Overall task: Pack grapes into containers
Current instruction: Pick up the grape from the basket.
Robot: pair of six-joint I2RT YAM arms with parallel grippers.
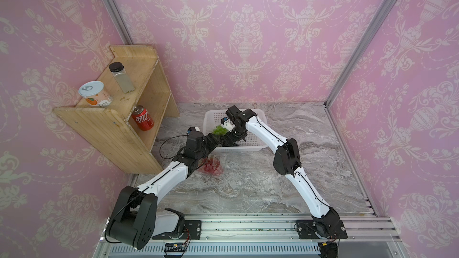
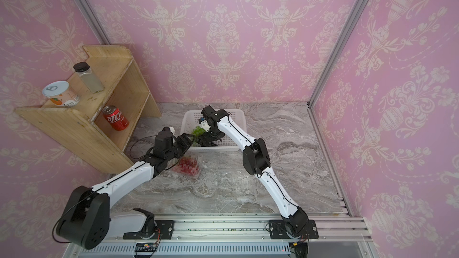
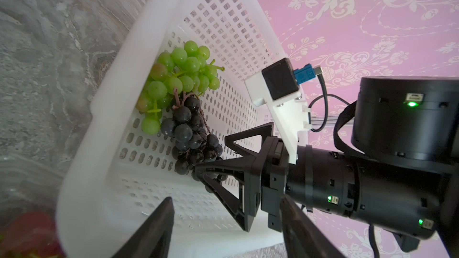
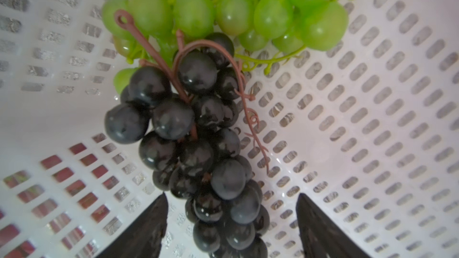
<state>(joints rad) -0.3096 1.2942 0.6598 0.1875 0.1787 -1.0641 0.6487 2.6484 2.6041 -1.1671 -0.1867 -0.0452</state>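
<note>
Shelving (image 1: 111,130) of pale wood stands at the far left, well apart from the work, and plays no part in it. Next comes the left gripper (image 3: 226,197), jaws apart and holding nothing, hovering at the near wall of the white basket (image 3: 82,182). Beside its arm, on the marble table (image 1: 248,189), a clear container (image 2: 201,161) already holds the red grapes (image 2: 188,165), so that share of the packing looks done. Inside the basket the green bunch (image 3: 178,78) lies in the corner, and the dark bunch (image 3: 188,132) lies against it, their stems touching or crossing where the two meet. Further right, the right gripper (image 4: 232,194) reaches down into the basket with its fingers spread wide on either side of the dark bunch's lower end. Gaps show on both sides in the right wrist view, so nothing is gripped yet. The step in hand, as I judge it, is picking the dark bunch out of the basket. The next move calls for closing gently on the berries, since they are round and may slip or roll aside. The lift must then go straight up, clear of the basket wall, without dragging the green bunch along by its tangled stem. Which container it should go to I cannot tell.
</note>
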